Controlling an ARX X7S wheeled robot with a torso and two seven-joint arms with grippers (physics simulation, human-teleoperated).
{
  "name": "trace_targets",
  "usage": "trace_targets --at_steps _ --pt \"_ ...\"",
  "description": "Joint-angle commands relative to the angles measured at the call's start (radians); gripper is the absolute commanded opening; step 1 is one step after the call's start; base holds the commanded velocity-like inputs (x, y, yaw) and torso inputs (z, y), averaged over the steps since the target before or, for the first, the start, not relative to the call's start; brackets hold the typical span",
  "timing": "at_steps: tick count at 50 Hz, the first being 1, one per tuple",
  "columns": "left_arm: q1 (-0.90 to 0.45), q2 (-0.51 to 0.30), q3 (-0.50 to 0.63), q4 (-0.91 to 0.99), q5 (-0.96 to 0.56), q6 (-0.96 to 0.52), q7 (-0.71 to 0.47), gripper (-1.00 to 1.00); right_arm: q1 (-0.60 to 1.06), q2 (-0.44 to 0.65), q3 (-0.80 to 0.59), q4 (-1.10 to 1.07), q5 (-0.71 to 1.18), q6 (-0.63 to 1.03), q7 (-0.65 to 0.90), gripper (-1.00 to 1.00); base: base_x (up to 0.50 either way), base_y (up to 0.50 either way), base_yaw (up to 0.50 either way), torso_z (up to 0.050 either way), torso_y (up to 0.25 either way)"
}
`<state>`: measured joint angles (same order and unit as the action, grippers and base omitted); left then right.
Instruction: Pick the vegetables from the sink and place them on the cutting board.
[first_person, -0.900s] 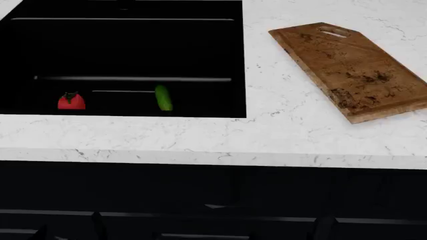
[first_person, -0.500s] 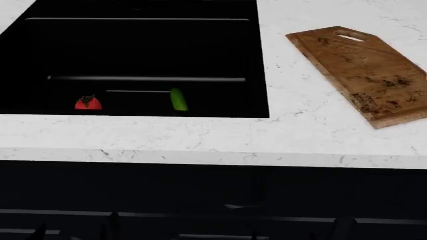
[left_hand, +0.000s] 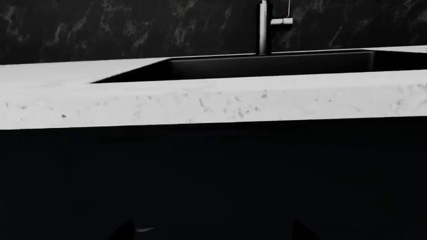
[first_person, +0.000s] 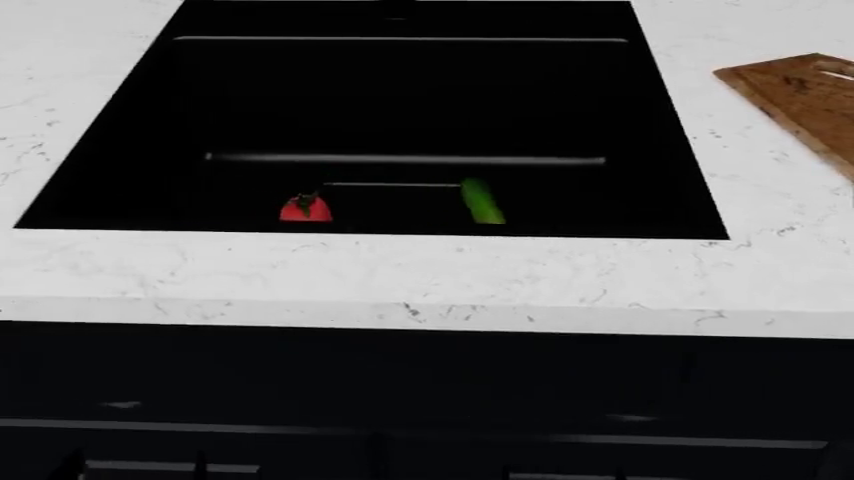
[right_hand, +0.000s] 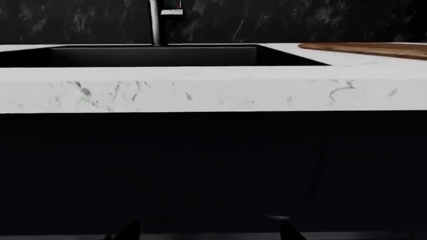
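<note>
- A round red tomato (first_person: 306, 208) with a dark green stem sits on the floor of the sink, near its front wall.
- A slim green cucumber (first_person: 482, 201) lies to the tomato's right, apart from it, angled slightly, also near the front wall.
- The sink (first_person: 400, 100) is a large rectangular black basin with thin grey ridges running across its floor, and most of that floor is bare.
- White marbled stone countertop (first_person: 374, 275) with fine grey veins frames the basin; its front edge is thick and squared, with dark cabinet fronts below.
- The brown wooden cutting board (first_person: 805, 98) lies on the stone to the right of the sink, cut off by the head view's edge; only a stained corner shows.
- Only the wrist views show a metal faucet (left_hand: 264, 27) behind the basin and a dark veined backsplash (right_hand: 300, 20).
- Both wrist cameras sit just above counter height, facing the cabinet front.
- Left gripper (left_hand: 210, 232) and right gripper (right_hand: 205, 231): only dark fingertips show, spread apart, holding nothing.
</note>
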<state>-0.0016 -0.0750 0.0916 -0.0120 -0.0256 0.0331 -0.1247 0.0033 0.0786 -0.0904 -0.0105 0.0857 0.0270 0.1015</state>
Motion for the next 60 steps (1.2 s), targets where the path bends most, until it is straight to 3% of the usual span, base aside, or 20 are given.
trace_targets --at_steps 1,10,13,15,19,23,26,32,35,46,49,56,60 --pt "-0.002 -0.014 0.018 -0.014 0.004 0.018 -0.027 1.0 -0.004 0.013 -0.011 0.004 0.018 -0.024 0.016 1.0 0.0 0.5 0.0 0.0 0.0" --pt "0.0 -0.024 0.031 -0.008 -0.01 0.012 -0.037 1.0 -0.004 0.003 0.026 0.021 0.099 -0.009 0.036 1.0 0.0 0.36 0.0 0.0 0.0" --pt "0.003 -0.038 0.053 0.035 -0.021 -0.041 -0.012 1.0 0.01 0.021 -0.005 -0.114 0.092 0.177 0.074 1.0 0.0 0.0 0.0 0.0 0.0" --pt "-0.005 -0.053 0.095 0.182 0.006 -0.151 0.008 1.0 0.043 0.063 -0.052 -0.295 0.073 0.338 0.071 1.0 0.0 0.0 0.0 0.0 0.0" --pt "-0.159 -0.038 0.073 0.488 -0.053 -0.427 0.015 1.0 0.286 0.112 -0.036 -0.538 0.124 0.681 0.088 1.0 0.0 0.0 0.0 0.0 0.0" --pt "-0.341 -0.026 0.053 0.642 -0.116 -0.656 0.019 1.0 0.496 0.15 -0.08 -0.589 0.116 0.852 0.085 1.0 0.0 0.0 0.0 0.0 0.0" --pt "-0.48 -0.005 0.03 0.684 -0.158 -0.776 0.009 1.0 0.638 0.169 -0.081 -0.634 0.133 0.977 0.072 1.0 0.0 0.0 0.0 0.0 0.0" --pt "-0.676 0.007 0.016 0.633 -0.173 -0.862 -0.014 1.0 0.856 0.203 -0.092 -0.658 0.152 1.173 0.052 1.0 0.0 0.0 0.0 0.0 0.0" --pt "-0.731 -0.006 0.038 0.554 -0.155 -0.855 -0.015 1.0 0.937 0.208 -0.096 -0.578 0.157 1.191 0.031 1.0 0.0 0.0 0.0 0.0 0.0" --pt "-1.081 0.013 0.096 0.077 -0.169 -0.984 0.033 1.0 1.199 0.219 -0.166 0.049 0.11 1.059 -0.05 1.0 0.0 0.0 0.0 0.0 0.0" --pt "-1.141 0.019 0.119 -0.09 -0.147 -0.933 0.028 1.0 1.24 0.203 -0.165 0.202 0.1 1.013 -0.052 1.0 0.0 0.0 0.0 0.0 0.0" --pt "-1.217 0.029 0.131 -0.349 -0.133 -0.871 0.016 1.0 1.344 0.165 -0.173 0.518 0.071 0.92 -0.042 1.0 0.0 0.0 0.0 0.0 0.0" --pt "-1.174 0.007 0.187 -0.37 -0.125 -0.887 0.041 1.0 1.355 0.148 -0.206 0.643 0.091 1.017 -0.101 1.0 0.22 0.0 0.0 0.0 0.0"
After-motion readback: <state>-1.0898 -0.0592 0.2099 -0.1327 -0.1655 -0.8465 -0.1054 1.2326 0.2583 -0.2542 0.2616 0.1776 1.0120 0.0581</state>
